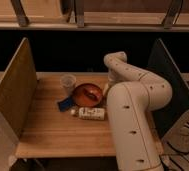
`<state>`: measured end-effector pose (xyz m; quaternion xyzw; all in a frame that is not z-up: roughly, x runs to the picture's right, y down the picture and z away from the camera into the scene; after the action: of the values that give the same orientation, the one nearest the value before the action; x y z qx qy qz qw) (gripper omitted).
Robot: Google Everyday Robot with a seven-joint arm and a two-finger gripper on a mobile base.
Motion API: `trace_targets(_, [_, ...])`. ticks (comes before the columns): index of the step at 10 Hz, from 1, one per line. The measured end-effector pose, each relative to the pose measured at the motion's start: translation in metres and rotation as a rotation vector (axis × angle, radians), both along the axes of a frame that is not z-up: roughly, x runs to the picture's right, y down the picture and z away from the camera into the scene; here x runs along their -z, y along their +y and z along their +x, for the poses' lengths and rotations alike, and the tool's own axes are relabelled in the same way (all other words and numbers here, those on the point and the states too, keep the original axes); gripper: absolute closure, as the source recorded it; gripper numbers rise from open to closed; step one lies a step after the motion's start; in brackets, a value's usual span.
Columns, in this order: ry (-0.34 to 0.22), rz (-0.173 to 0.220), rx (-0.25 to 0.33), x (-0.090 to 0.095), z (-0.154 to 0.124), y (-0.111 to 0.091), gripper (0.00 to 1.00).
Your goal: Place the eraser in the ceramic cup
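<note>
Hanging by the red-orange bowl [74, 95] near the table's [53, 125] back edge, the gripper [107, 90] shows no readable hold; eraser hidden. Likely the pickup; next, carry left over the ceramic cup [67, 83].

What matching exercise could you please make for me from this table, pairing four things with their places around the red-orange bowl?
Places are given relative to the red-orange bowl, as seen in the camera view.

Things:
1. ceramic cup
2. blue object
3. white bottle
4. gripper

Places:
A. lying on its side in front of the bowl, nearer the camera
B. at the bowl's right edge
C. standing upright behind the bowl, to its left
D. lying flat at the bowl's front left

Pairs: 1-C, 2-D, 3-A, 4-B
</note>
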<state>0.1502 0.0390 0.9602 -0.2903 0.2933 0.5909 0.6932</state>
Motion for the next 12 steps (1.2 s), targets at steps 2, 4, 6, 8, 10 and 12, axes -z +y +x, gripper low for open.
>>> trace_targets(2, [0.0,0.0,0.0,0.0,0.0,0.0,0.2])
trace_targets(4, [-0.009,0.01,0.005,0.001,-0.001,-0.002,0.2])
trace_targets(6, [-0.04,0.017,0.036,0.001,-0.007,-0.001,0.2])
trace_targets(8, [-0.055,-0.006,0.063,-0.002,-0.013,0.011,0.2])
trace_targets(10, [-0.048,-0.025,0.071,-0.006,-0.012,0.019,0.2])
trace_targets(12, [-0.021,-0.039,0.06,-0.011,-0.005,0.025,0.26])
